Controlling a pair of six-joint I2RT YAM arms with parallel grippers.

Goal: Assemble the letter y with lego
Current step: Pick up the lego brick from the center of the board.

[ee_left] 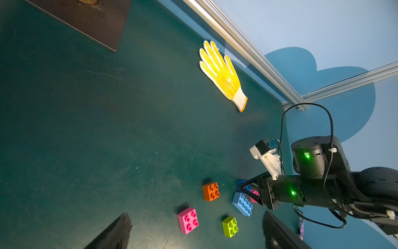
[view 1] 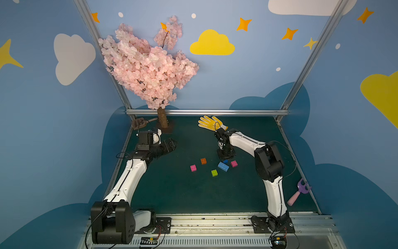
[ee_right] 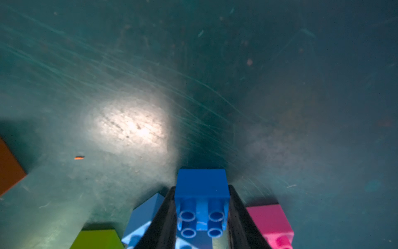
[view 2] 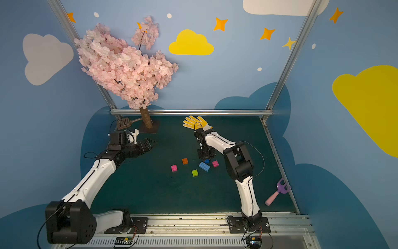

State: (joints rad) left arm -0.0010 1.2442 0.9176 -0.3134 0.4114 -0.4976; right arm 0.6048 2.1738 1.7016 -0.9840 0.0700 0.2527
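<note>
The blue brick (ee_right: 201, 181) sits between the two black fingers (ee_right: 164, 217) of the right gripper (ee_right: 201, 190), studs facing up toward the wrist. The jaws are pressed flat against two opposite side walls, so the tool is narrow and holding it. Whether the brick has cleared the table (view 1: 163, 189) cannot be told.

Just outside one finger lies the longer light-blue brick (ee_right: 144, 213), near enough that it may be touching. Just outside the other finger lies a pink brick (ee_right: 269, 220). Farther from the tool are the lime green brick (view 1: 214, 173) and the orange brick (view 1: 203, 161), and farthest the second pink brick (view 1: 193, 168). All six are single, so the letter y is not begun.

The step in hand looks like picking up the first piece. Done well, the lift goes straight up along the fingers' own line, since a sideways drag would likely shove the two neighbours crowding them. The walls are smooth, so the brick could twist; keeping it level, studs up, will matter when it is pressed onto a partner.

The left gripper (view 1: 173, 144) hangs wide and empty, well apart from the bricks. A yellow glove (view 1: 207, 122) lies beyond the right wrist, no part of the job.
</note>
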